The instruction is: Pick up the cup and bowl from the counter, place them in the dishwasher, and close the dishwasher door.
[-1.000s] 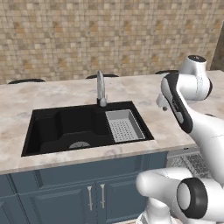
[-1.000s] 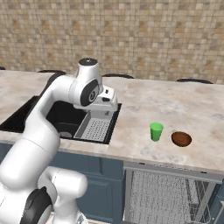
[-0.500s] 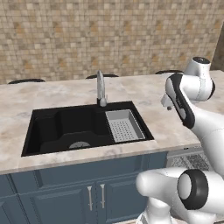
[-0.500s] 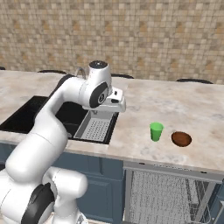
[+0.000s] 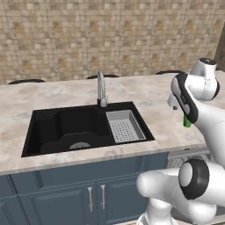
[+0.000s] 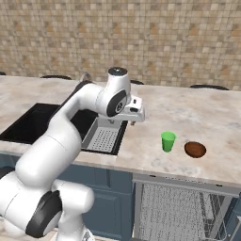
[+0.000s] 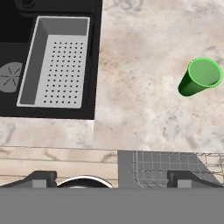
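Hovering above the worktop near its front edge, we have our gripper spread wide with nothing between its fingers, the two dark tips standing well apart at the bottom of the hand view. Nearest to us, below and just forward of the gripper, the dishwasher stands open under the worktop edge, its grey wire rack showing beside the fingertips. On the other side from the cup, in the black sink, sits the grey perforated drainer basket.

What matters for our coming move is the cup. It lies off to the right of the gripper in the right base view, standing upright on the worktop with its mouth open toward us, so its long axis runs roughly along our line of approach from above. We judge that a sideways shift toward it and then a descent is what the pick calls for.

Beyond the cup, farther from the gripper on the same side, rests the bowl, near the cup but not touching it. Neither is yet lifted.
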Robot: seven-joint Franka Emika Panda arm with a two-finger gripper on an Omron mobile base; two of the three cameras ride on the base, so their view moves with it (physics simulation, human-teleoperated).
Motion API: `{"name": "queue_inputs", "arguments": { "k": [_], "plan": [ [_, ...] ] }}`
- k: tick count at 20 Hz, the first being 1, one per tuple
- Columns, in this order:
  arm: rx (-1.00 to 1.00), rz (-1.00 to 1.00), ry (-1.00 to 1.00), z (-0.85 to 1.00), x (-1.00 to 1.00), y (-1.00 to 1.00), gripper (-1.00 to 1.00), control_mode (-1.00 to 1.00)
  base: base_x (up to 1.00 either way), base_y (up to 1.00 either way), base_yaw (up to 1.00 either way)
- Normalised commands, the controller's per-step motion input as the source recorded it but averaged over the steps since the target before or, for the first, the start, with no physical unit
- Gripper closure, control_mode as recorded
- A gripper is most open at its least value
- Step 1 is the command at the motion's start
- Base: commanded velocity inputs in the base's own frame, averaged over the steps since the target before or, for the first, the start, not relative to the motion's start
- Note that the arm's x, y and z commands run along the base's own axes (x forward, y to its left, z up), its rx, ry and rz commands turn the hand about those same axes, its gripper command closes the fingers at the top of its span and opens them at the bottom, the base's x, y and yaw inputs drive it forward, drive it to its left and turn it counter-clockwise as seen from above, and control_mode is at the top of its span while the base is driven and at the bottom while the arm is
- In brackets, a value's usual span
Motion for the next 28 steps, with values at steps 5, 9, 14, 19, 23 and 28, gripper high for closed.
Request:
{"name": "queue_inputs", "arguments": {
  "k": [5,9,14,19,23,28],
  "plan": [
    [0.0,0.0,0.0,-0.22,0.09,-0.26,-1.0,-1.0,0.0,0.0,0.0],
    [-0.01,0.0,0.0,-0.24,0.03,-0.23,-1.0,-1.0,0.0,0.0,0.0],
    [0.0,0.0,0.0,-0.19,0.07,-0.24,-1.0,-1.0,0.0,0.0,0.0],
    [0.0,0.0,0.01,-0.19,0.15,-0.22,-1.0,-1.0,0.0,0.0,0.0],
    [0.0,0.0,0.0,-0.2,0.15,-0.2,-1.0,-1.0,0.0,0.0,0.0],
    [0.0,0.0,0.01,-0.21,0.17,-0.22,-1.0,-1.0,0.0,0.0,0.0]
  ]
}}
